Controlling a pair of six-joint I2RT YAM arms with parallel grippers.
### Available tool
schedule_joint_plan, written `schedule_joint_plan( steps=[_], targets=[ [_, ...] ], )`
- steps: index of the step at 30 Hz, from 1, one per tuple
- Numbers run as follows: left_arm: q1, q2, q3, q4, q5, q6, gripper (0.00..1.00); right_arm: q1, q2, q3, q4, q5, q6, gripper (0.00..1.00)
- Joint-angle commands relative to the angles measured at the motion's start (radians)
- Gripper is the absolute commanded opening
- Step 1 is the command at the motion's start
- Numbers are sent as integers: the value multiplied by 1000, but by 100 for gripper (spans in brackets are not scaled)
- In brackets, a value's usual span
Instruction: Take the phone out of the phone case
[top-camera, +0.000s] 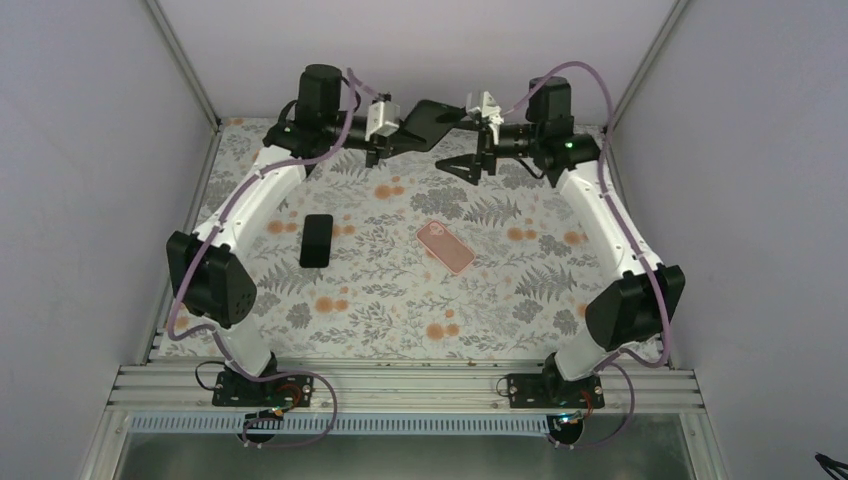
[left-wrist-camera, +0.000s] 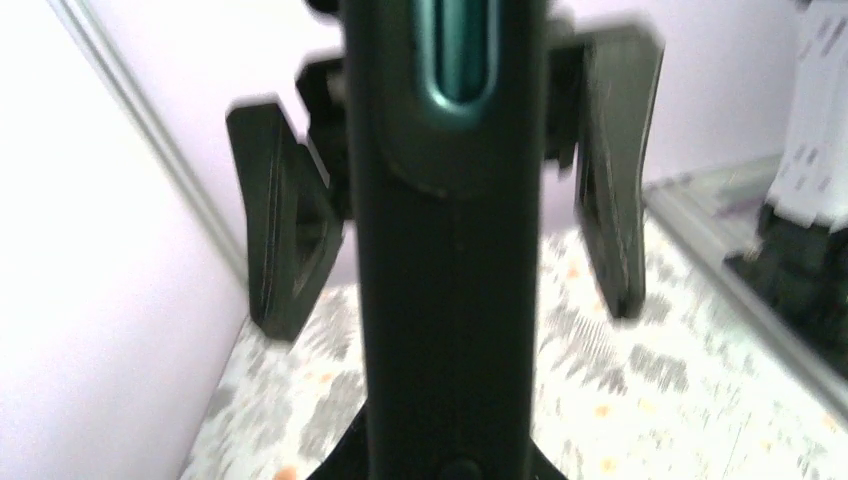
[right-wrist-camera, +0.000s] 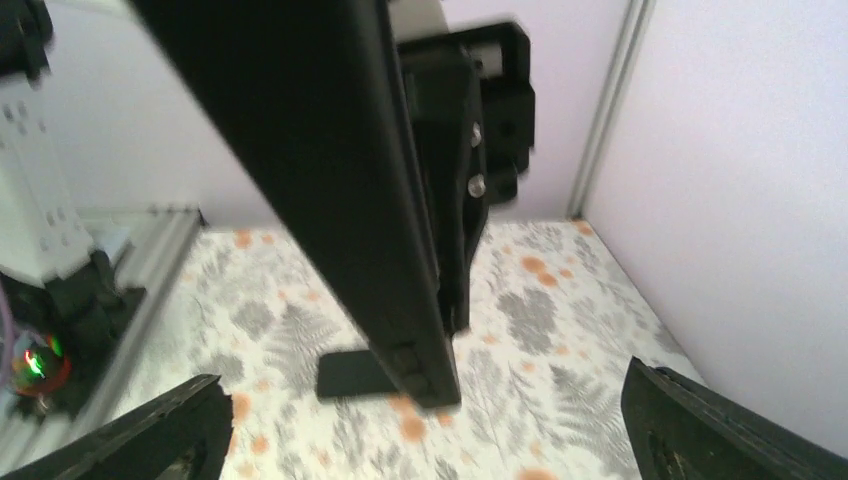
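My left gripper (top-camera: 400, 134) is shut on one end of a black cased phone (top-camera: 432, 118) and holds it on edge in the air at the back of the table. In the left wrist view the phone (left-wrist-camera: 445, 250) fills the middle, with a teal slot near its far end. My own jaws there are almost hidden under it. My right gripper (top-camera: 480, 166) is open wide at the phone's other end, not touching it. In the right wrist view the phone (right-wrist-camera: 330, 170) hangs above and between my open fingers (right-wrist-camera: 160, 435).
A second black phone (top-camera: 316, 240) lies flat on the floral cloth at the left-centre; it also shows in the right wrist view (right-wrist-camera: 352, 374). A pink case (top-camera: 445, 247) lies at the centre. Walls and metal posts close in the back and sides.
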Motion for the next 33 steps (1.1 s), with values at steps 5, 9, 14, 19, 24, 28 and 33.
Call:
schedule_joint_plan(
  steps=[5, 9, 14, 19, 24, 28, 33],
  targets=[
    [-46, 2, 51, -840, -631, 725, 2, -2, 55, 227, -822, 168, -661, 100],
    [-68, -48, -16, -812, -811, 724, 2, 12, 44, 139, -793, 226, -674, 100],
    [-89, -111, -30, -826, -866, 724, 2, 28, 26, 11, -665, 255, -640, 100],
    [-135, -155, -96, -811, -950, 729, 2, 48, 44, -33, -614, 249, -623, 100],
    [-186, -159, -148, -799, -1010, 726, 2, 78, 55, -39, -536, 267, -577, 100],
    [-208, -156, -177, -785, -1041, 721, 2, 94, 119, 0, -543, 263, -574, 100],
    [-227, -163, -201, -776, -1061, 723, 2, 102, 147, 25, -562, 266, -583, 100]
  ],
)
